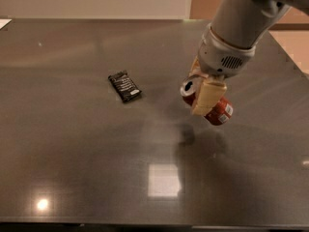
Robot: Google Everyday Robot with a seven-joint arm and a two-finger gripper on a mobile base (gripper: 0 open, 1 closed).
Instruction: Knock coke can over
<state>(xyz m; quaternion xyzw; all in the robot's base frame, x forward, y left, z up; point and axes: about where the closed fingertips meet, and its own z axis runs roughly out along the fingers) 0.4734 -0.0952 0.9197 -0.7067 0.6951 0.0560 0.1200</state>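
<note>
The red coke can (220, 112) is tilted steeply on its side, silver top (188, 87) pointing left, over the dark table (72, 153) right of centre. My gripper (202, 99) comes down from the upper right and is shut on the can, with one beige finger (206, 96) across its front. The can's lower end hangs clear of the table surface. Its shadow lies on the table below it.
A flat black wrapped snack bar (124, 86) lies left of the can. The table's right edge (289, 57) runs close behind the arm. A white paper corner (4, 22) shows at the far left edge.
</note>
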